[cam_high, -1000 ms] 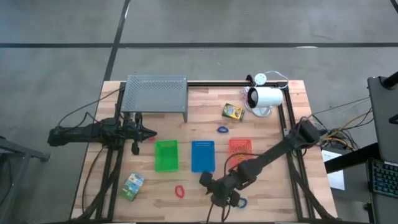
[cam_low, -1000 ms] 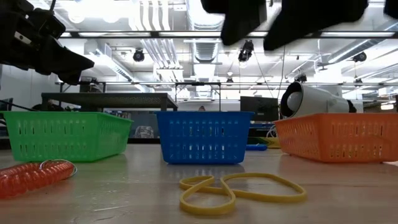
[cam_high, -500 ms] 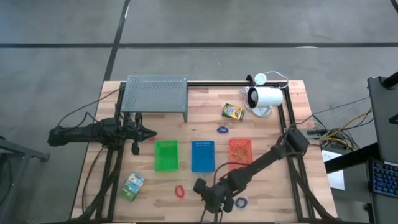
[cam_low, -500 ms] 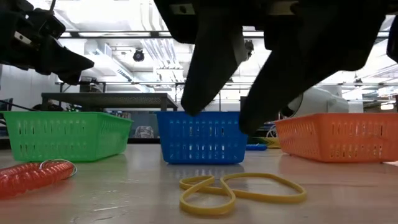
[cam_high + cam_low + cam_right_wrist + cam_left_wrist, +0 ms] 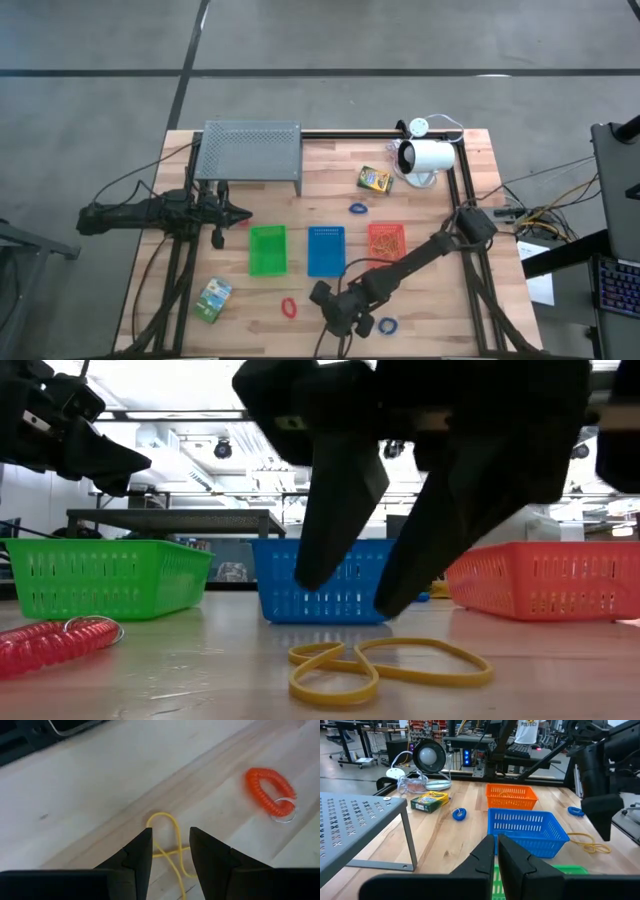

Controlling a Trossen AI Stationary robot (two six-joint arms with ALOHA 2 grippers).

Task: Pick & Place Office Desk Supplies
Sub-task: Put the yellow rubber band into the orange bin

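1. The left pincer (image 5: 243,214) waits with its fingers narrowed together, holding nothing, parked near the grey rack (image 5: 250,150) and clear of the work.
2. The green basket (image 5: 105,575), blue basket (image 5: 325,578) and orange basket (image 5: 545,578) stand in a row, presumably to sort by colour.
3. The right pincer (image 5: 170,851) hangs with its fingers parted just above the yellow rubber band (image 5: 167,837), which lies flat on the worktop (image 5: 100,780) at the near edge, lined up to straddle it.

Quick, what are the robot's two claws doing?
Left gripper: shut, holding nothing.
Right gripper: open, empty, above the yellow rubber band.
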